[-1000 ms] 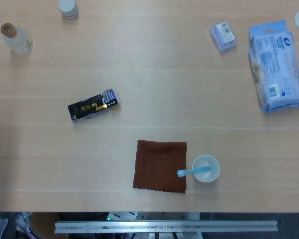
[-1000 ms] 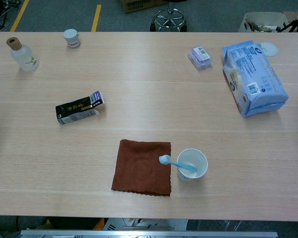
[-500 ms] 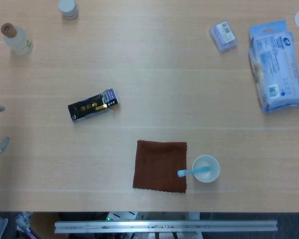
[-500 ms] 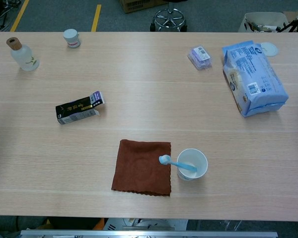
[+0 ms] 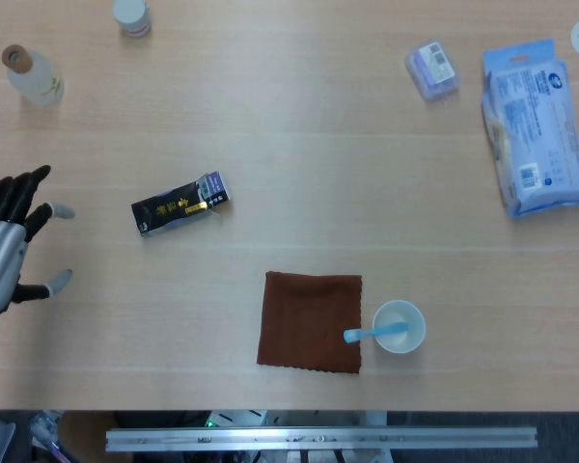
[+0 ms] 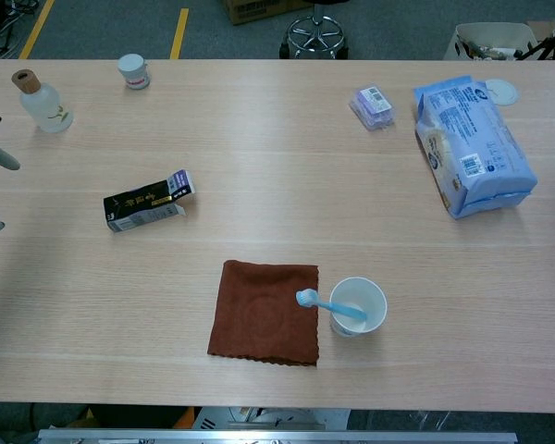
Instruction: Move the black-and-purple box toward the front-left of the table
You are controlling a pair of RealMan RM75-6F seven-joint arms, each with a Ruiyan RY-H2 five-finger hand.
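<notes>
- Left hand (image 5: 10, 253) at the left edge of the tabletop (image 5: 299, 125), fingers spread, empty, apart from the black-and-purple box (image 5: 180, 204).
- Box flat, left of the tabletop's middle.
- White cup (image 5: 399, 327) near the front edge, blue toothbrush (image 5: 372, 333) inside, beside the brown cloth (image 5: 311, 321).
- Right hand out of sight.

Left hand (image 5: 8, 249) hovers at the table's left edge, fingers spread, holding nothing. Only its fingertips (image 6: 0, 157) show in chest view.
</notes>
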